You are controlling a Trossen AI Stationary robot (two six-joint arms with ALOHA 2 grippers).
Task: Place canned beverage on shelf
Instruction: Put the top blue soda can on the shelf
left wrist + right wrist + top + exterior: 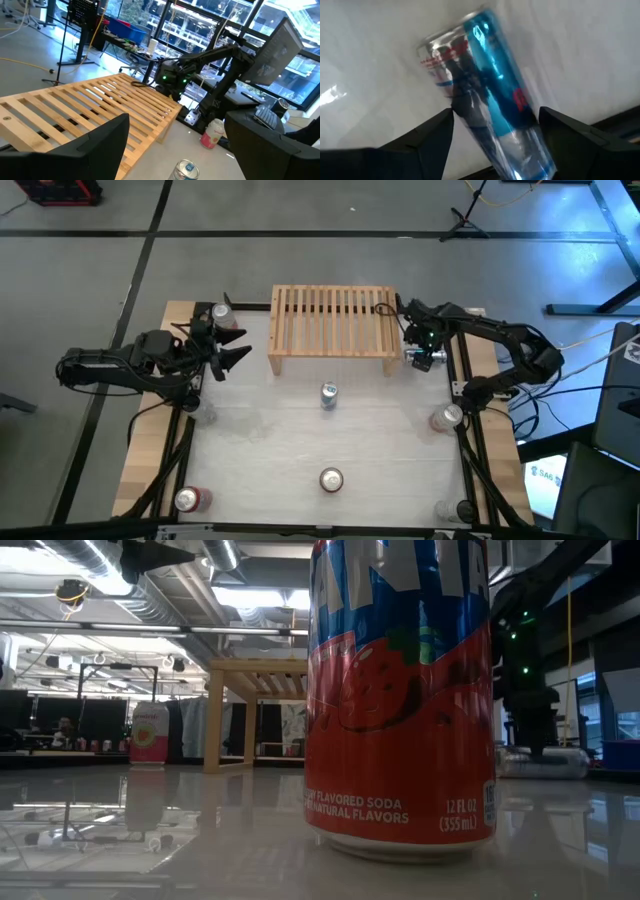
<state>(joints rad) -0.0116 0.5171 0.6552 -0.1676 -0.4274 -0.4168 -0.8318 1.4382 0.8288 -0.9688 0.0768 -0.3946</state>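
Robotics lab or open workshop floor. Exposed ceiling ducts (110, 570) and strip lights (250, 595) overhead. Bare grey concrete floor (300, 210) marked with dark lines. Worktop (260, 440) mounted on a black metal frame, cables trailing off it. Monitors (277, 50), stands and glass partitions (200, 25) behind. Person seated at a far desk (65, 730).

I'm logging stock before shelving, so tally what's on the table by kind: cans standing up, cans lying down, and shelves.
Upright cans: 5
Can lying on its side: 1
Wooden shelf: 1
Total: 7
Two pale shapes near the table's edges are too faint to count.
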